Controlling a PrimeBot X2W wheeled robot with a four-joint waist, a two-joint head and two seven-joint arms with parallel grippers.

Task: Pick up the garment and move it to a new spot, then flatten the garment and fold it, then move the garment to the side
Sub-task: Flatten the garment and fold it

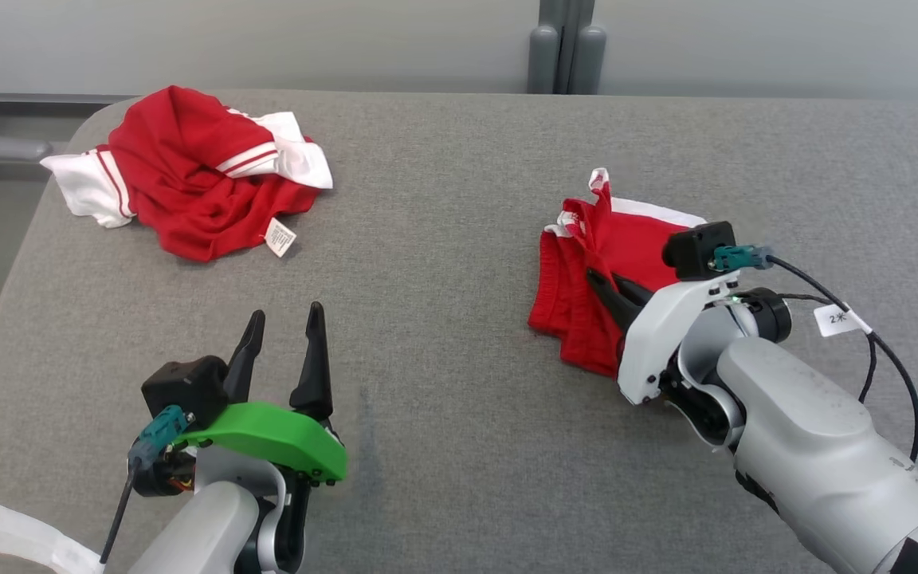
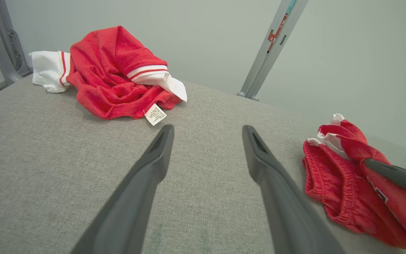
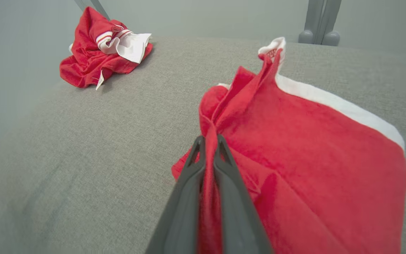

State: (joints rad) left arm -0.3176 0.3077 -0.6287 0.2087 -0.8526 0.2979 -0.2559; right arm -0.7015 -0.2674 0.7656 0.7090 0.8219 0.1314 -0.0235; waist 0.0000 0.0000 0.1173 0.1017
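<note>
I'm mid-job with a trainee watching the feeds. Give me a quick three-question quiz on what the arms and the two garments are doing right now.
1. True or false: the left gripper has its fingers shut on cloth.
2. What does the right gripper pinch between its fingers? A) a fold of the red shorts B) a white care label C) nothing
3. Fill in: by the robot's own sides, the crumpled red-and-white jersey lies at the far ____ of the grey table.

Key: 1 false, its fingers stand open over bare table; 2 A; 3 left.
</note>
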